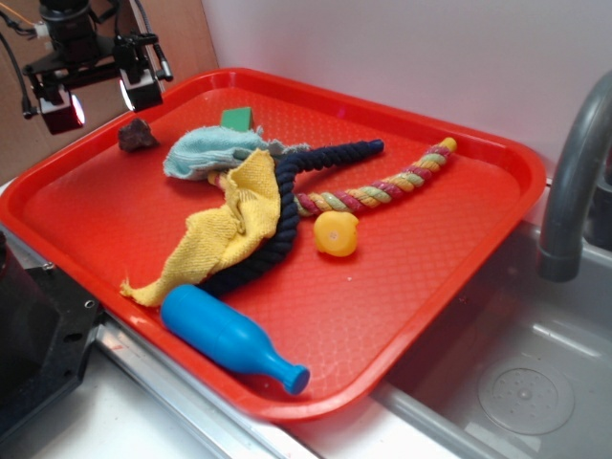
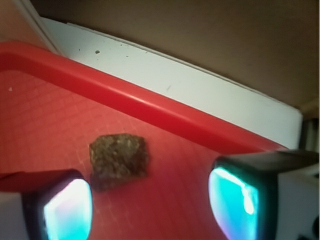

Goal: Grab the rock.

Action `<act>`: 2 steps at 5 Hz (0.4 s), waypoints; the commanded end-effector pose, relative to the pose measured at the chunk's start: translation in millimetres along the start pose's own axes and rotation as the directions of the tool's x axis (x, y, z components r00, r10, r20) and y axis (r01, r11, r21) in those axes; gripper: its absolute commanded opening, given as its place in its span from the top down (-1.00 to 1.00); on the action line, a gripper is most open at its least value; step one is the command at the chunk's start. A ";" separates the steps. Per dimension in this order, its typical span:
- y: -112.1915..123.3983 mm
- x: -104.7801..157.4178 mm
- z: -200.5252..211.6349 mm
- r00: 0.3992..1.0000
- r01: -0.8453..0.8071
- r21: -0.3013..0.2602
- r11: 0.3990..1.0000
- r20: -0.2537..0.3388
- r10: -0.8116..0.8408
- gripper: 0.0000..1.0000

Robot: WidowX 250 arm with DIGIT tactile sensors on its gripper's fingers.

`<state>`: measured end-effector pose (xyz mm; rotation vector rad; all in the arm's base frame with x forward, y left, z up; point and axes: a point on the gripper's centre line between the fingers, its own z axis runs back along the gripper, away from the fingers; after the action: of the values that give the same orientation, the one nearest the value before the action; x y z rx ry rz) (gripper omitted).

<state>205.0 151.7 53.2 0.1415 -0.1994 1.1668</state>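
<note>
Rock in tray's far-left corner, below hand.

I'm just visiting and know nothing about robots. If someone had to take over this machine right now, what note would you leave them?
Gripper: open, empty, hanging above the tray's far left corner. In the wrist view its two fingers stand apart, with the rock ahead and nearer the left one.
Rock: on the tray floor near the rim, by itself, close to the blue cloth but not touching it.
Done: gripper brought over the rock's area.
Left: line up so the rock sits between the fingers, go down, close, lift.
</note>
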 end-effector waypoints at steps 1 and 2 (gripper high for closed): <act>-8.4 6.4 -15.5 0.997 0.075 -0.042 0.996 -0.018 -0.075 -1.00; -11.7 8.9 -27.1 0.995 0.092 -0.025 0.995 -0.029 -0.092 -1.00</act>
<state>225.9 153.5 15.9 0.1057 -0.1409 1.0800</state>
